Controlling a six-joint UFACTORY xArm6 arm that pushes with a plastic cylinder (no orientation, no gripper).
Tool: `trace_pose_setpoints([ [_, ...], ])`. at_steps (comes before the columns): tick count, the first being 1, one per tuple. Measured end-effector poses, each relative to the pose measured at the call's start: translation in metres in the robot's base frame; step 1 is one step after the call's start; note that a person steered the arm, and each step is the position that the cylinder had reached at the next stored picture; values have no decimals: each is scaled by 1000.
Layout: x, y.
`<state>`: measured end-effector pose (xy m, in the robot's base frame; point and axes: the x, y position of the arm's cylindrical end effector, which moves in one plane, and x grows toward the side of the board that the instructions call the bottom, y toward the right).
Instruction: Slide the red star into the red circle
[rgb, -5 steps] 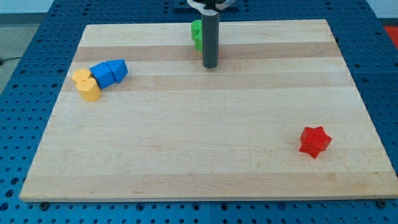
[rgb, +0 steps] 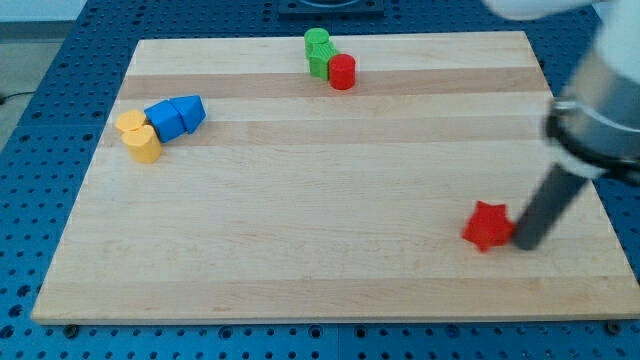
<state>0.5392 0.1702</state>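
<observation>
The red star (rgb: 487, 225) lies on the wooden board (rgb: 330, 250) at the view's lower right. My tip (rgb: 524, 243) stands right against the star's right side, touching or nearly touching it. The red circle (rgb: 342, 72), a short red cylinder, stands near the view's top centre, touching the green blocks (rgb: 319, 52) on its left. The star and the circle are far apart.
Two blue blocks (rgb: 174, 116) and two yellow blocks (rgb: 138, 136) sit clustered at the view's upper left. The arm's blurred body (rgb: 600, 110) hangs over the board's right edge.
My tip has moved from in front of the green blocks at the top centre to the star's right side. The red circle is now uncovered. The star has shifted a little to the left.
</observation>
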Motion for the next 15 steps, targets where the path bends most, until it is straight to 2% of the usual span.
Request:
trace_pose_setpoints([
  [1, -58, -65],
  [2, -32, -80],
  [4, -28, 42],
  [5, 23, 37],
  [6, 50, -52],
  [7, 10, -72],
  [8, -4, -69],
  [9, 16, -60],
  [10, 17, -60],
  [12, -11, -70],
  [13, 30, -33],
  [14, 15, 12],
  [15, -22, -35],
])
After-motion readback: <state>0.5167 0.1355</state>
